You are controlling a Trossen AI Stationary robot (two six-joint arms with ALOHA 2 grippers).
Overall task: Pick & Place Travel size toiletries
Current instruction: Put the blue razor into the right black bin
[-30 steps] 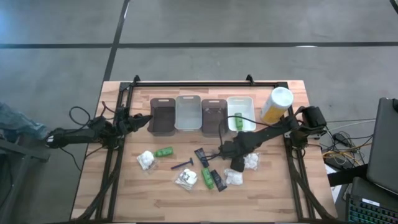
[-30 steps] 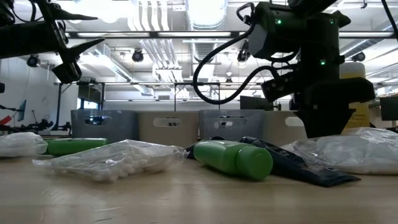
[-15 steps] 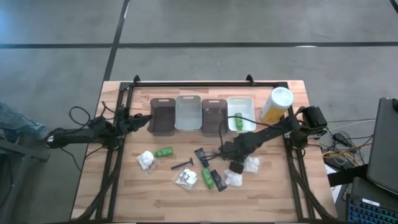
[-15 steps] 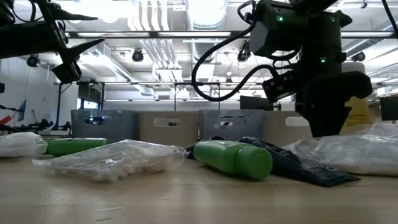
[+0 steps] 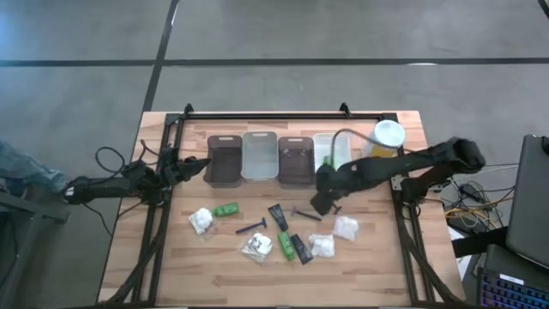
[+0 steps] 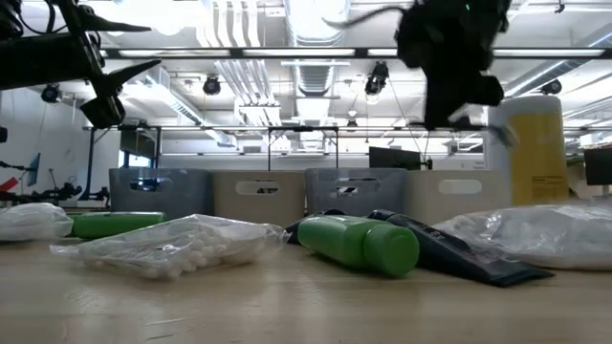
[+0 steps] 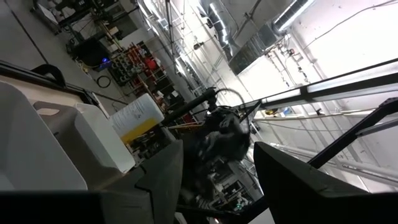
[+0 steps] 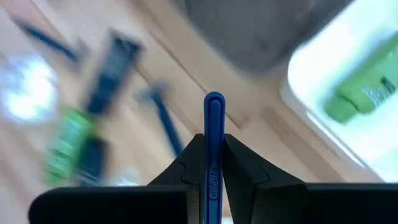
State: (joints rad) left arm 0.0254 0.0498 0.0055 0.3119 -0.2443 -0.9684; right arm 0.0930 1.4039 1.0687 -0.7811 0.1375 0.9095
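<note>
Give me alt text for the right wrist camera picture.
The right gripper is shut on a blue-handled razor that points forward above the wooden table. Past it, blurred, are a white bin holding a green bottle, a grey bin and more toiletries on the table.

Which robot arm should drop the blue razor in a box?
The right one, probably. Its gripper already pinches the blue razor near the bins; the left gripper waits at the table's left edge.
</note>
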